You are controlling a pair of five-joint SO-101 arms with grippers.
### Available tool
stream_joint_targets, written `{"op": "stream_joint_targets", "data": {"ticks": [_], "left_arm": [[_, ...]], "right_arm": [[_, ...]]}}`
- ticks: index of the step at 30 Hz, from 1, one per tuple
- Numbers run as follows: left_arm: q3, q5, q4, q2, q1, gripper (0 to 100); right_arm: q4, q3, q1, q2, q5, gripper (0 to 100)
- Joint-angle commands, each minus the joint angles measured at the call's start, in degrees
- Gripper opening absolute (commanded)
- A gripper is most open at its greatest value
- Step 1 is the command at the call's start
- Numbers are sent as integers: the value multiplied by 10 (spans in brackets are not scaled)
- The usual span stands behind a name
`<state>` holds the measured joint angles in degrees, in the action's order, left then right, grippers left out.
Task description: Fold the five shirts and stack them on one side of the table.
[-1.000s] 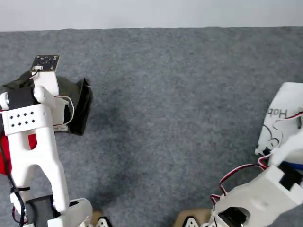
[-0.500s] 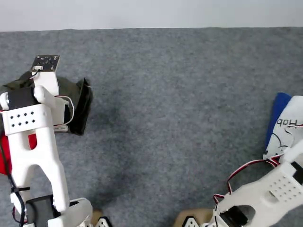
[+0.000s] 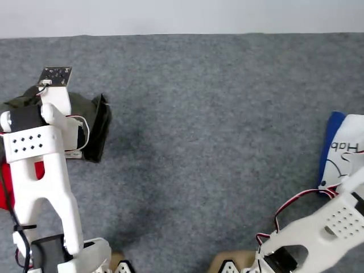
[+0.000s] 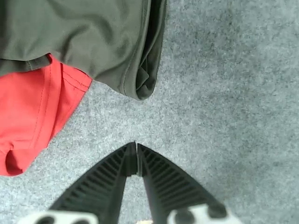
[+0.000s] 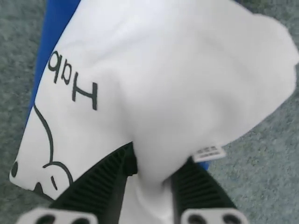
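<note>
Trouble may be coming: right claw (image 5: 156, 164) is opening at a small bit of white shirt (image 5: 177, 79) at the table (image 3: 216, 114)'s right edge, so it could slip. Left claw (image 4: 136, 159) is sitting shut, empty.

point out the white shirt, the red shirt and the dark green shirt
white shirt (image 5: 187, 79), right wrist view, plain middle cloth
red shirt (image 4: 25, 112), left wrist view, flat middle
dark green shirt (image 4: 79, 32), left wrist view, top panel

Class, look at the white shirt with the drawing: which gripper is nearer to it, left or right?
Right. The right gripper is opening at a fold of the white shirt, touching it. The left gripper sits shut across the table, beside the dark green shirt.
</note>
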<state>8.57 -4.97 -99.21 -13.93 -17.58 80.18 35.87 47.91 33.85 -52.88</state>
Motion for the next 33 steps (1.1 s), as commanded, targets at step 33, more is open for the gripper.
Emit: {"op": "stream_joint_targets", "data": {"ticks": [33], "left_arm": [[-2,-4,-13,-22,1,5]], "right_arm": [[-48,116,11,74,21,39]]}}
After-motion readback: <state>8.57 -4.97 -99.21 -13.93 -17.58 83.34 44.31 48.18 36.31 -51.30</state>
